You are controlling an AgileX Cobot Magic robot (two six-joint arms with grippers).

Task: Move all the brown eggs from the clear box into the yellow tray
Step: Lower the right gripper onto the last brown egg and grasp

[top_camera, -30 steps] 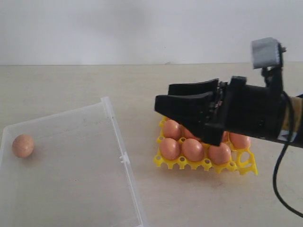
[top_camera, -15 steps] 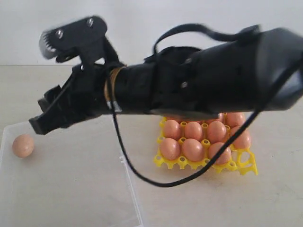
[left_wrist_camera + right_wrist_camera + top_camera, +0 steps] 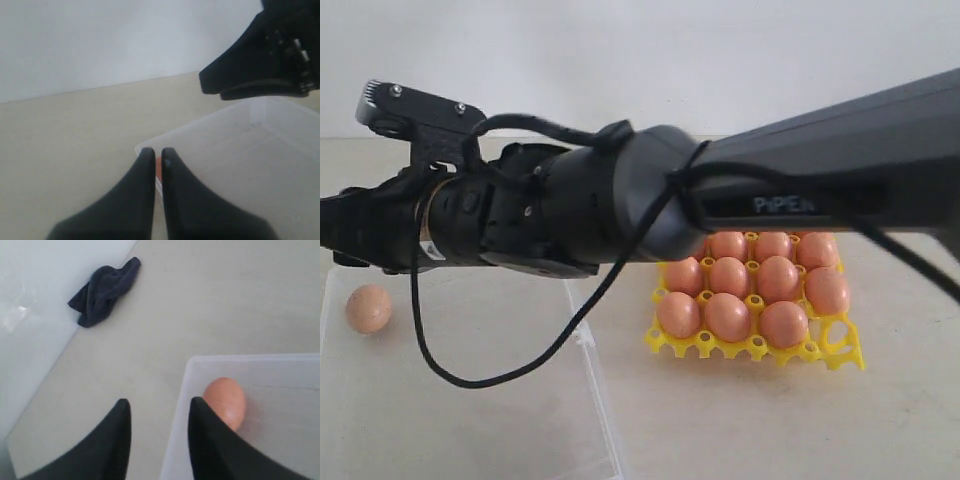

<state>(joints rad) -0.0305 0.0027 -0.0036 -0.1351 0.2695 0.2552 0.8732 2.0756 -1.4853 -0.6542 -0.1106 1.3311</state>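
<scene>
Right tool (image 3: 160, 402) spread, pinching nothing; only brown egg (image 3: 225, 401) seen in the clear box (image 3: 290, 405) sits just beside it, ungrasped. Left tool (image 3: 156, 152) pressed together. Well behind the right tool, yellow tray (image 3: 840, 358) looks full bar one corner cup (image 3: 834, 338). Judging one transfer left.

The right arm (image 3: 840, 150) is a thick matt-black tube with pale "PiPER" lettering (image 3: 785, 204) on its side. A thin black cable (image 3: 470, 380) hangs from it in a loose loop. Near the wrist are a tan band (image 3: 423, 215) and a dark bracket (image 3: 420, 112) with two silvery screws (image 3: 395, 91). The right pincer (image 3: 157, 407) and the left pincer (image 3: 156, 152) have smooth black fingers tapering to rounded tips.
</scene>
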